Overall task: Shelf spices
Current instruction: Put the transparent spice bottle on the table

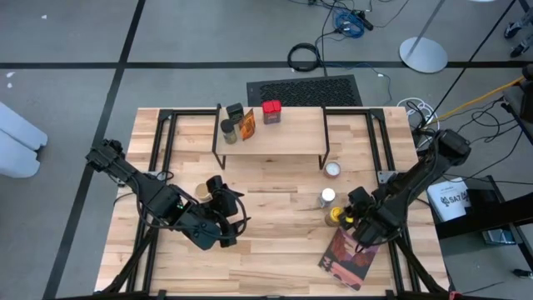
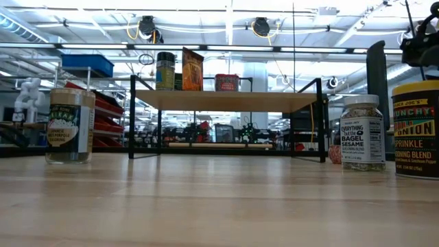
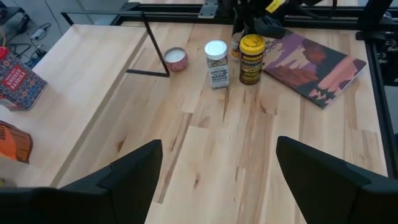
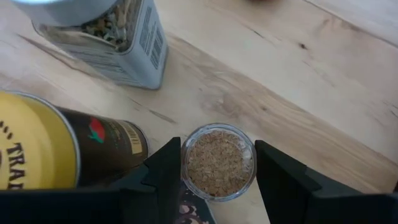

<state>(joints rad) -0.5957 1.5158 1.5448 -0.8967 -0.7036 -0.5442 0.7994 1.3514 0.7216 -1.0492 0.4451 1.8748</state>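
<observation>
Fingers of our right gripper (image 4: 217,163) pinch a small glass jar (image 4: 218,162); left gripper (image 3: 217,171) hovers wide and empty. Four spices sit on the shelf (image 1: 291,137), so we judge roughly half done, with five left on the desk (image 1: 275,196). Plank desk, workshop behind.

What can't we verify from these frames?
- Right end effector: fingers flank a small clear jar; contact unclear, its sides hidden.
- High view: that jar is hidden under the right arm beside the yellow-lidded jar.
- Low view: yellow-lidded jar cut by the frame edge.
- Shelf: jar labels too small overhead.
</observation>
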